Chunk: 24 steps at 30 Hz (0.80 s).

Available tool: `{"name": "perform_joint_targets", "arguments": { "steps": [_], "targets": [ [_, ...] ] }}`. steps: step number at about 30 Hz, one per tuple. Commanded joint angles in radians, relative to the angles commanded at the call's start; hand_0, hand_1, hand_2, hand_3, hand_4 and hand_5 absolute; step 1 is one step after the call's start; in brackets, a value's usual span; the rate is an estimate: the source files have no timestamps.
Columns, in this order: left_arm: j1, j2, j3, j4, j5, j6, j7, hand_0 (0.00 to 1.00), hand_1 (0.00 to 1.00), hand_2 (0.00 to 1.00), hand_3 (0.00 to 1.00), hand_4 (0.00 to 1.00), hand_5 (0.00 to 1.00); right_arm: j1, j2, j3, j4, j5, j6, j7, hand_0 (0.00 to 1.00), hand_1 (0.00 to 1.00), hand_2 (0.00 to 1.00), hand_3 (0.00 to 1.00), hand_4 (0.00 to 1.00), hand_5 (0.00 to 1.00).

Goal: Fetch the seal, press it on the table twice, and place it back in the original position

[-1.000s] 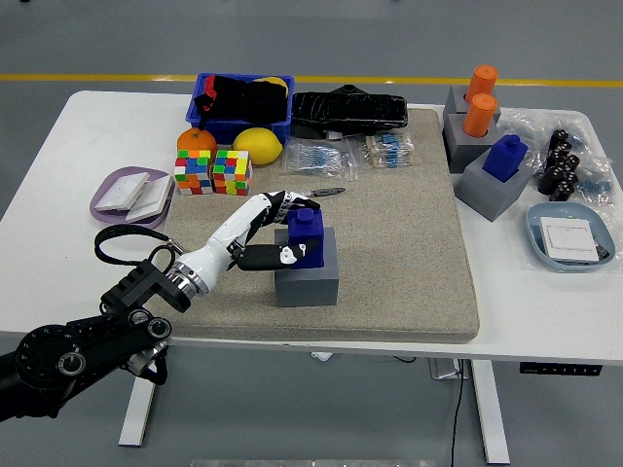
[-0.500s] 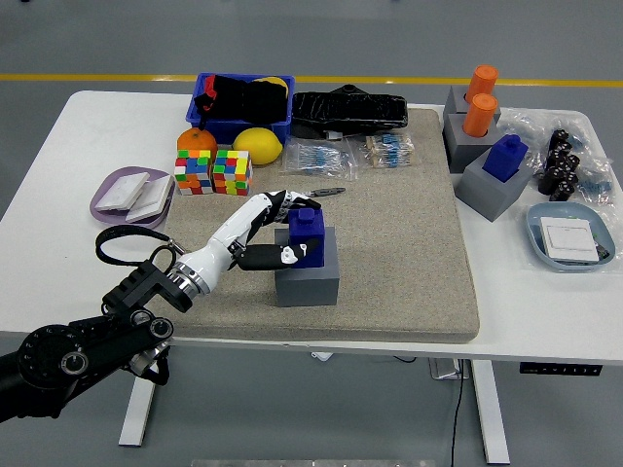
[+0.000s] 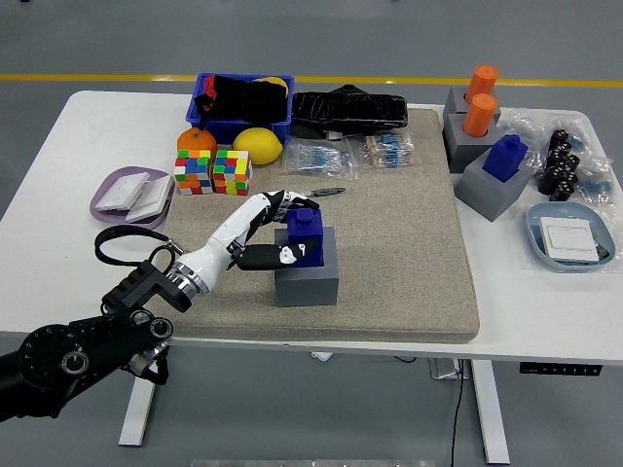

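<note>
Left hand (image 3: 277,232) at frame centre-left, fingers wrapped around the blue seal (image 3: 306,236), which sits in its grey holder (image 3: 307,275) on the tan mat (image 3: 409,253). For a clean step, the grasp should stay firm and any lift run straight up, clear of the holder.

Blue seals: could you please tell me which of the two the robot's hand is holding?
The blue seal on the grey block mid-mat; the left hand grips it. The other blue seal sits untouched at right.
</note>
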Motion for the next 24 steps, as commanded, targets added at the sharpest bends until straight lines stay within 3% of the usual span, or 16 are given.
{"name": "perform_joint_targets", "arguments": {
  "steps": [13, 14, 19, 20, 24],
  "targets": [
    [0.005, -0.003, 0.007, 0.009, -0.020, -0.002, -0.017, 0.654, 0.473, 0.506, 0.683, 0.551, 0.002, -0.001, 0.001, -0.003, 0.002, 0.002, 0.000, 0.001, 0.791, 0.699, 0.676, 0.652, 0.826, 0.464],
    [0.004, -0.003, 0.007, 0.009, -0.023, -0.003, -0.020, 0.684, 0.590, 0.566, 0.720, 0.715, 0.002, -0.001, 0.001, -0.003, 0.002, 0.002, 0.000, 0.001, 0.791, 0.700, 0.676, 0.652, 0.826, 0.464],
    [0.004, -0.003, 0.006, 0.011, -0.032, -0.009, -0.029, 0.684, 0.590, 0.566, 0.720, 0.715, 0.002, 0.000, 0.000, -0.002, 0.002, 0.002, 0.000, 0.001, 0.791, 0.700, 0.676, 0.652, 0.826, 0.464],
    [0.004, -0.003, 0.006, 0.011, -0.032, -0.009, -0.029, 0.749, 0.729, 0.660, 0.738, 0.809, 0.002, 0.000, 0.000, -0.002, 0.002, 0.002, 0.000, 0.001, 0.791, 0.699, 0.676, 0.652, 0.826, 0.464],
    [0.004, -0.004, 0.005, 0.013, -0.031, -0.013, -0.029, 0.749, 0.729, 0.660, 0.738, 0.809, 0.002, 0.001, 0.001, -0.004, 0.003, 0.003, 0.001, 0.001, 0.791, 0.699, 0.676, 0.652, 0.826, 0.464]
  ]
}}
